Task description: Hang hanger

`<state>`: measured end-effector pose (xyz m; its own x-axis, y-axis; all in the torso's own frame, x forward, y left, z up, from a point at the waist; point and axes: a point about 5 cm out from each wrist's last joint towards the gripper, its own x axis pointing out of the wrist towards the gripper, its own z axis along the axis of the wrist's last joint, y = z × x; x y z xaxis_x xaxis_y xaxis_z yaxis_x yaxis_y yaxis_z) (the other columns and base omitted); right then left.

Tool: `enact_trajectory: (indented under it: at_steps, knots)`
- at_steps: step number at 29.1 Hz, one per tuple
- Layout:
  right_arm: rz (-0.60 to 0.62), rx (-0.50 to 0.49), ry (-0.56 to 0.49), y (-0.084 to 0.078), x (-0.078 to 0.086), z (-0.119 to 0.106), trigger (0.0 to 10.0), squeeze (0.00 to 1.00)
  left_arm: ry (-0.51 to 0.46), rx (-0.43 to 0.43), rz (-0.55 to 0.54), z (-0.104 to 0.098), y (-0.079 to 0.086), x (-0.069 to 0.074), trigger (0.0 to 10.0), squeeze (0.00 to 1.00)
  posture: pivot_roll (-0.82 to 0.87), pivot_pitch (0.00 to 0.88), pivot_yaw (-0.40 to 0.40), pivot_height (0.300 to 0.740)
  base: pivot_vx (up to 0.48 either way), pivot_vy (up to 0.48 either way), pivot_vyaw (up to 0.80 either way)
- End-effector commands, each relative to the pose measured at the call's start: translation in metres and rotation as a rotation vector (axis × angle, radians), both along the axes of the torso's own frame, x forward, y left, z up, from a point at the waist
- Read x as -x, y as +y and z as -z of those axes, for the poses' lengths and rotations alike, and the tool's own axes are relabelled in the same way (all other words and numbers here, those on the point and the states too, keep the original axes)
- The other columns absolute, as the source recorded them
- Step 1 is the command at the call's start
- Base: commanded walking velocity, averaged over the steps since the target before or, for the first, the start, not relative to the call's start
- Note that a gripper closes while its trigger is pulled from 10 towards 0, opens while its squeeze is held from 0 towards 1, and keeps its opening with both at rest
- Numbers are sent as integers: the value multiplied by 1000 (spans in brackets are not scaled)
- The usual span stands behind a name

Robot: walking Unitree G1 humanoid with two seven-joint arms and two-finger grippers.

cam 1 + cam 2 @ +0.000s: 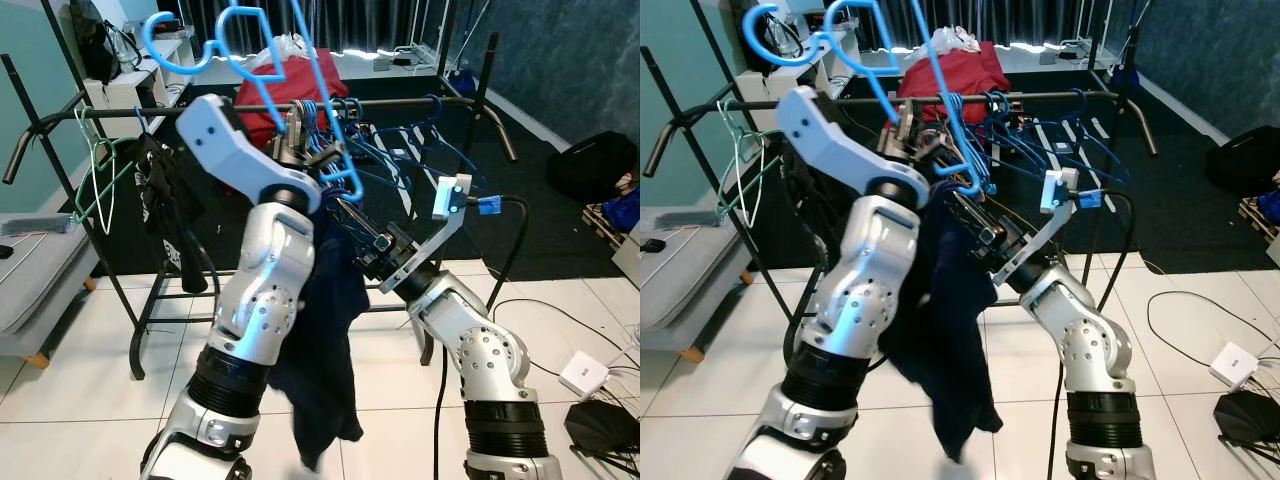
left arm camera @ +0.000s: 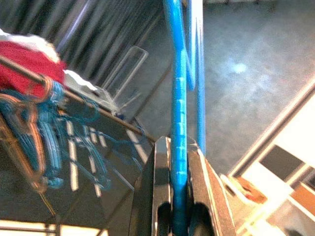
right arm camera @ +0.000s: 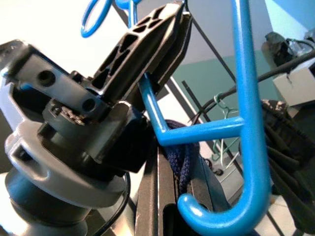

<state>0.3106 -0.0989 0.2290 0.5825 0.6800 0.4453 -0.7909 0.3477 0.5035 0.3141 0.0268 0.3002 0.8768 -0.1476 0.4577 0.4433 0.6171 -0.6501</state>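
Hanging is not yet done: the blue hanger (image 1: 300, 110) is raised in front of the rail (image 1: 400, 101), its hook above the bar and not over it. The left claw (image 1: 300, 135) is clenched on the hanger's frame. The right claw (image 1: 345, 215) pinches the dark garment (image 1: 325, 340) draped from it (navy cloth). Other blue hangers (image 1: 400, 150) crowd the rail. White tiled floor (image 1: 80, 400), a dark rug beyond, teal wall.

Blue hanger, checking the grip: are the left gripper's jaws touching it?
Touching. The left wrist view shows the left gripper jaws pressed against both sides of the blue hanger.
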Motion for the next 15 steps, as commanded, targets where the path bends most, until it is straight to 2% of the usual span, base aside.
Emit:
enact_trajectory:
  at_steps: [1,4,5,8,9,10,11,12,13,14,15]
  knots:
    - [-19,-28,-93,3,4,-21,0,0,141,266,241,-3,-67,30,10000,0,-53,28,41,735,0,0,0]
    - [-13,-9,-86,3,3,-19,0,0,132,261,240,-4,-66,30,10000,0,-56,28,43,735,0,0,0]
    - [9,103,-63,0,2,-6,0,0,95,227,176,-5,-49,21,10000,0,-59,28,44,735,0,0,0]
    - [9,103,-63,0,2,-6,0,0,95,227,176,-5,-49,21,10000,0,-59,28,44,735,0,0,0]
    - [33,239,-35,-5,0,9,0,0,58,182,89,-6,-27,10,10000,0,-54,29,42,735,0,0,0]
    - [33,239,-35,-5,0,9,0,0,58,182,89,-6,-27,10,10000,0,-54,29,42,735,0,0,0]
    - [64,387,1,-12,-2,27,0,0,30,135,-8,-6,1,-2,10000,0,-52,28,40,735,0,0,0]
    - [110,533,40,-24,-5,45,0,0,16,23,-141,5,41,-16,10000,0,-46,26,37,735,0,0,0]
    - [151,628,67,-34,-7,56,0,0,22,-99,-243,17,72,-23,10000,0,-44,24,36,735,0,0,0]
    - [185,681,88,-43,-9,62,0,0,38,-233,-327,31,96,-26,10000,0,-44,23,34,735,0,0,0]
    - [185,681,88,-43,-9,62,0,0,38,-233,-327,31,96,-26,10000,0,-44,23,34,735,0,0,0]
